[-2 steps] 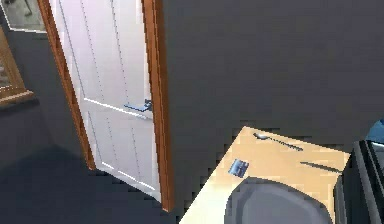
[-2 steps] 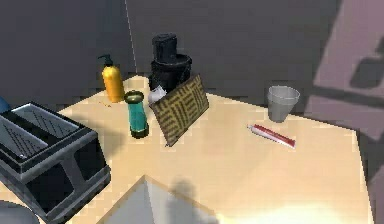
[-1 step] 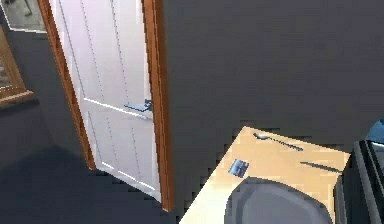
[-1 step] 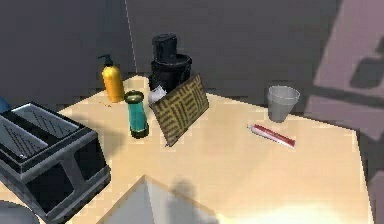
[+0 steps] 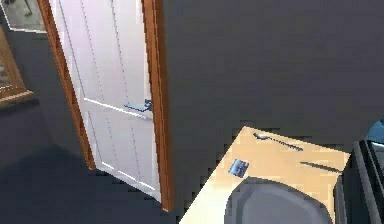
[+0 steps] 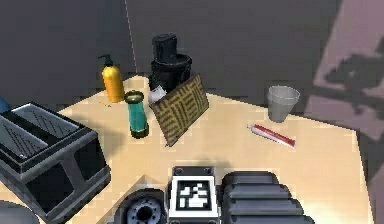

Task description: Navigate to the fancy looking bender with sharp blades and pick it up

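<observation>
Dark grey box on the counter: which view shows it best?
Arm side view: the dark grey box shows its top and sides, on the counter. The forward view catches a dark strip at its right edge, likely the same box.

On the pale wooden tabletop [image 6: 320, 160], the black cylinder-topped blender [image 6: 170, 62] stood at the back, a yellow black-capped bottle [image 6: 112, 78] to its left. A teal cylindrical can [image 6: 134, 110] stood before the bottle, just left of a brown woven board [image 6: 180, 108] propped in front of the blender. A grey cup [image 6: 283, 102] stood well right, a thin red-and-white stick [image 6: 272, 135] before it. A black boxy appliance [image 6: 45, 150] sat at the near left.
</observation>
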Robot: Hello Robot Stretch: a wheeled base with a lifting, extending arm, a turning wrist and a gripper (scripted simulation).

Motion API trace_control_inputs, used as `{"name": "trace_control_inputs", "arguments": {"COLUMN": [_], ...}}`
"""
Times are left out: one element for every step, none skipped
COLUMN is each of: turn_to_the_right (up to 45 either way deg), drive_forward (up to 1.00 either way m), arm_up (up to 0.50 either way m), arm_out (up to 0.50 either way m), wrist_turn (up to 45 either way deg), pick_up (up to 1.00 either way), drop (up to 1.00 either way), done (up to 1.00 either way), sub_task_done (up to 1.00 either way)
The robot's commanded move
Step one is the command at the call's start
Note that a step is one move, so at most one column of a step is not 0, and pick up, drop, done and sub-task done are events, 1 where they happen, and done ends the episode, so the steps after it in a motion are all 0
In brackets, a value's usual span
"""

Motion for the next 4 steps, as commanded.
{"name": "trace_control_inputs", "arguments": {"turn_to_the_right": [0.0, 0.0, 0.0, 0.0], "drive_forward": [0.0, 0.0, 0.0, 0.0], "arm_up": [0.0, 0.0, 0.0, 0.0], "arm_out": [0.46, 0.0, 0.0, 0.0], "wrist_turn": [0.0, 45.0, 45.0, 45.0], "pick_up": [0.0, 0.0, 0.0, 0.0], "drop": [0.0, 0.0, 0.0, 0.0], "done": [0.0, 0.0, 0.0, 0.0], "sub_task_done": [0.0, 0.0, 0.0, 0.0]}}
